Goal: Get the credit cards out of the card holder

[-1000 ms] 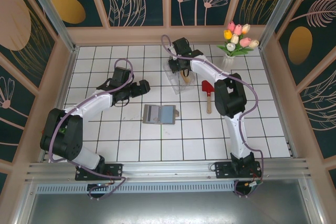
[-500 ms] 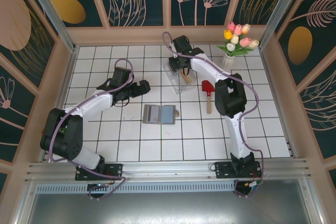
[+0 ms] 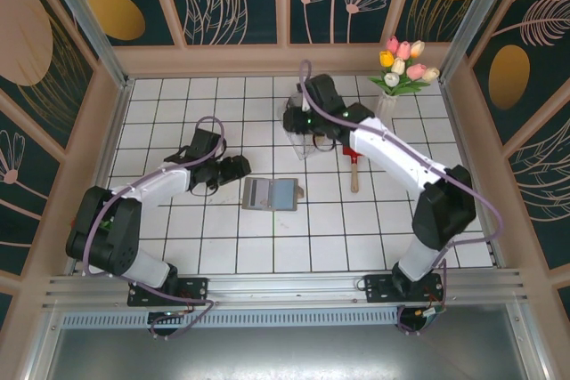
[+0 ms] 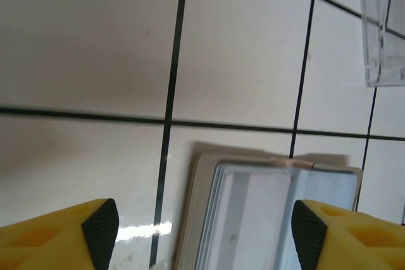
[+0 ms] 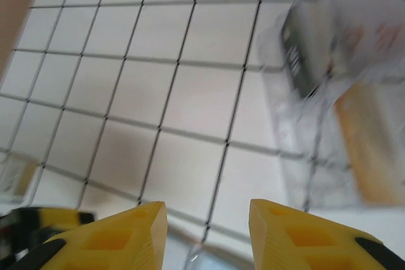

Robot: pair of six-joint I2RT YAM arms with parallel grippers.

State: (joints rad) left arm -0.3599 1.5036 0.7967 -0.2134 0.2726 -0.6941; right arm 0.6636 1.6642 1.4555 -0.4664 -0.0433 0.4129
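Hovering with jaws apart, the left gripper (image 4: 204, 229) has the card holder (image 4: 272, 213) lying open and flat just ahead of its fingertips. I reckon closing from here could shove the whole holder along the slick tiles, or pinch a panel instead of a card. Farther off, the right gripper (image 5: 205, 219), fingers parted and empty, hangs near the clear box (image 5: 329, 112). No writing is readable; that box is blurred.

Both arms (image 3: 151, 186) have white shells, black joints and a thin purple cable (image 3: 304, 73); the fingers (image 4: 50, 235) are yellow with black pads (image 4: 101, 232).
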